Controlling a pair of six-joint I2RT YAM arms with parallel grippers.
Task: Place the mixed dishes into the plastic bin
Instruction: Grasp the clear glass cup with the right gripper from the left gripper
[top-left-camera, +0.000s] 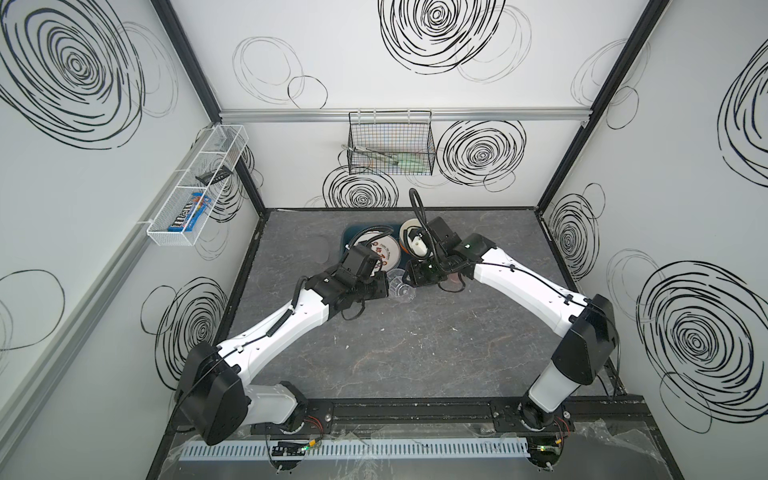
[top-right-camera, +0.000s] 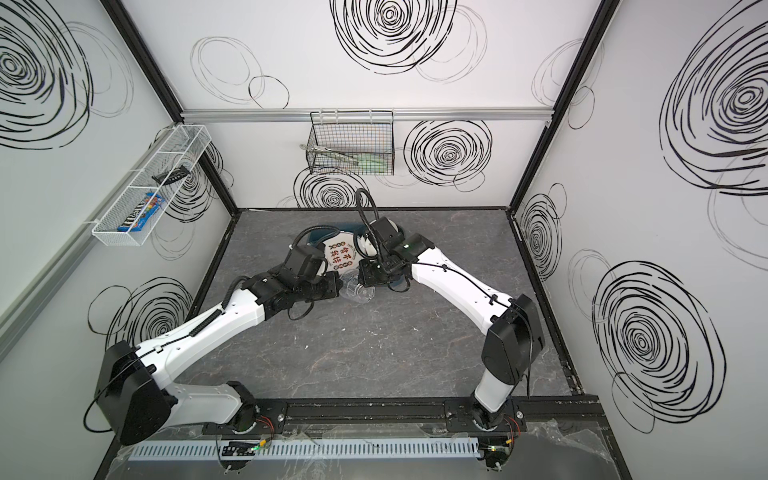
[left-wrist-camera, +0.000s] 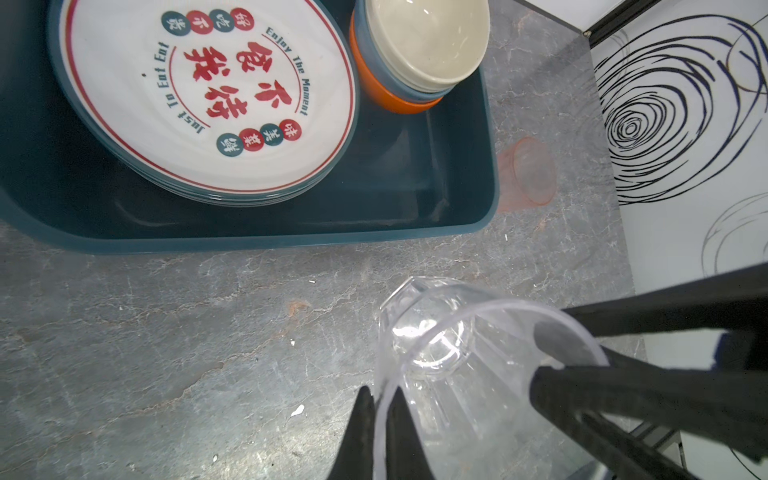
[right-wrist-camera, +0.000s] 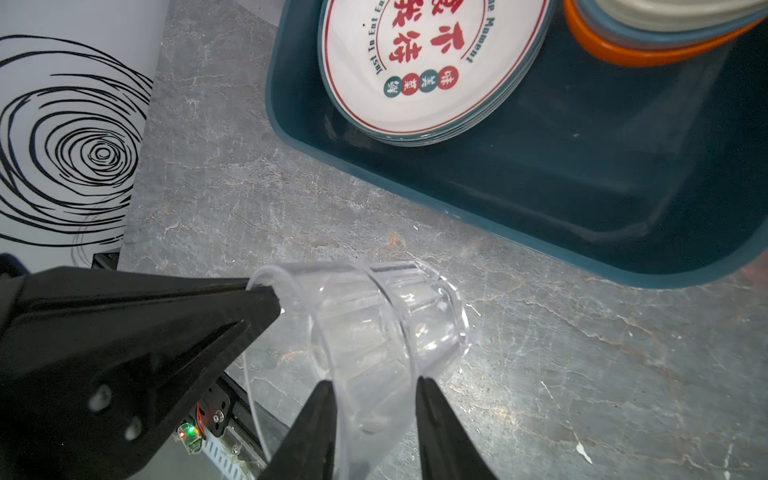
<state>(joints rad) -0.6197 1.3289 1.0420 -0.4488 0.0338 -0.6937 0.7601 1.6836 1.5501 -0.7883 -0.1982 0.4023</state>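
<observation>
Clear glass (top-left-camera: 401, 284) looks faint from above; arms (top-left-camera: 291, 316) mostly hide the bin (top-left-camera: 351, 232).

The bin (left-wrist-camera: 249, 243) is dark teal, plate (left-wrist-camera: 124, 104) white with red characters, bowls (left-wrist-camera: 415, 62) cream, blue, orange, tumbler (left-wrist-camera: 532, 170) pink, glass (left-wrist-camera: 449, 353) clear.

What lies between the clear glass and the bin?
Nothing: only bare tabletop separates the clear glass from the bin, as both wrist views show.
</observation>
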